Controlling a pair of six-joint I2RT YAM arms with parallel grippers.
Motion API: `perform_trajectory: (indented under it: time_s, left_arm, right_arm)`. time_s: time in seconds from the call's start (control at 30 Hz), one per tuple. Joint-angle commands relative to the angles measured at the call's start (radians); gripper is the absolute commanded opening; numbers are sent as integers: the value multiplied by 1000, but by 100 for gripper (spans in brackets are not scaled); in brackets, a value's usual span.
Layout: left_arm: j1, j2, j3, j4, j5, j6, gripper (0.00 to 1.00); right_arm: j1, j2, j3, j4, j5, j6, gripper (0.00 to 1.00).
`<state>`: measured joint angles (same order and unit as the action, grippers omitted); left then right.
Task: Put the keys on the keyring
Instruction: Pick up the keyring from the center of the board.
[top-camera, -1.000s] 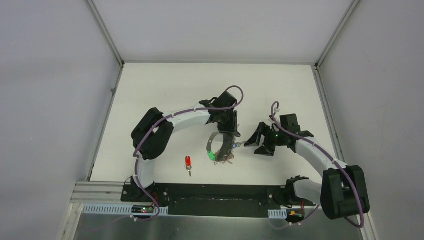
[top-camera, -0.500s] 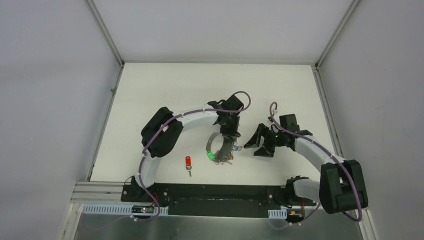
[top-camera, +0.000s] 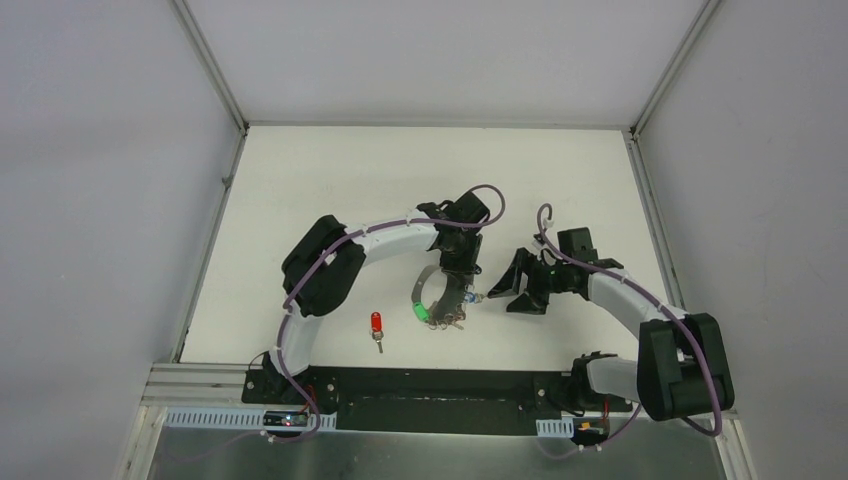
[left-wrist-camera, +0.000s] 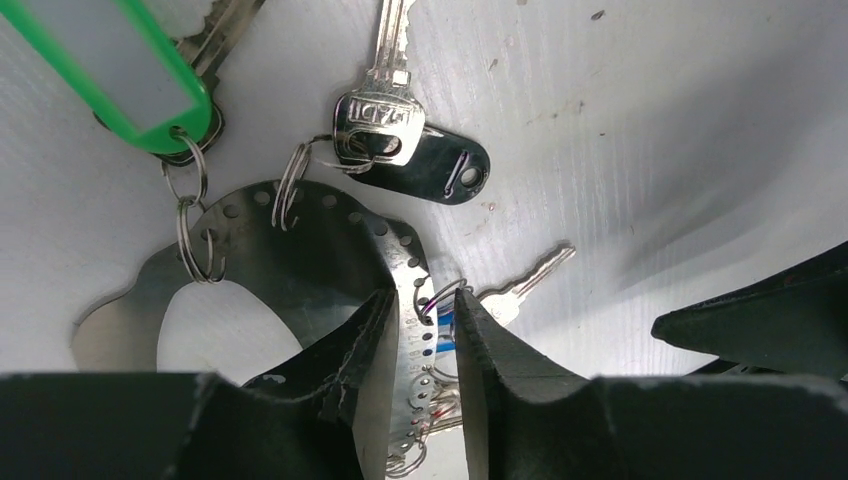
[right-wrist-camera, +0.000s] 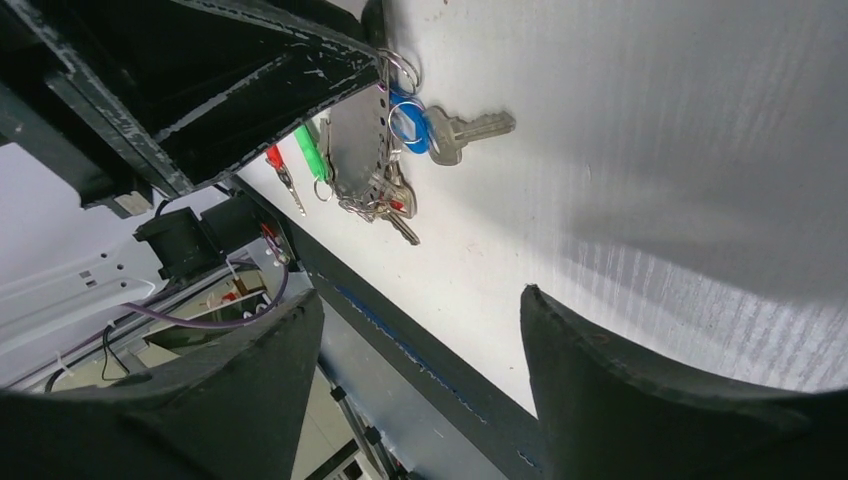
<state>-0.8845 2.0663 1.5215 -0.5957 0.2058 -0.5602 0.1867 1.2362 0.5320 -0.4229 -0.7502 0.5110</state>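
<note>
The left tool (left-wrist-camera: 422, 300) narrowly straddles keyring (left-wrist-camera: 300, 235) (grip unclear); right tool (right-wrist-camera: 420, 298) gapes empty; key (left-wrist-camera: 375, 128) stamp unreadable.

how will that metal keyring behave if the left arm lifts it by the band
The keyring is a thin perforated strip bent into an uneven loop, so it will probably flex rather than stay rigid. The keys hang on small loose rings, so they will likely swing and shift its balance. Bare metal between the left gripper fingers may slip.
</note>
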Motion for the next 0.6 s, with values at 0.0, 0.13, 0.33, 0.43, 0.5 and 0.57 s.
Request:
perform_trajectory:
  time_s: [0.0, 0.13, 0.33, 0.43, 0.5, 0.57]
  left_arm:
    - [-8, -93, -13, 6, -37, 13, 28]
    - [-4, -157, -104, 105, -22, -40, 29]
    - [27, -276, -281, 307, 36, -132, 31]
    - [41, -345, -386, 437, 52, -172, 32]
    - [49, -378, -446, 516, 60, -188, 32]
    - [51, -390, -479, 567, 76, -181, 33]
  right_arm:
    - [-6, 51, 53, 38, -55, -38, 70]
    - [-6, 149, 110, 72, -84, -52, 58]
    - [-5, 282, 199, 131, -94, -52, 49]
    - [-2, 360, 236, 164, -108, -50, 45]
    - [8, 411, 257, 181, -125, -48, 42]
    - [25, 461, 279, 190, -142, -49, 38]
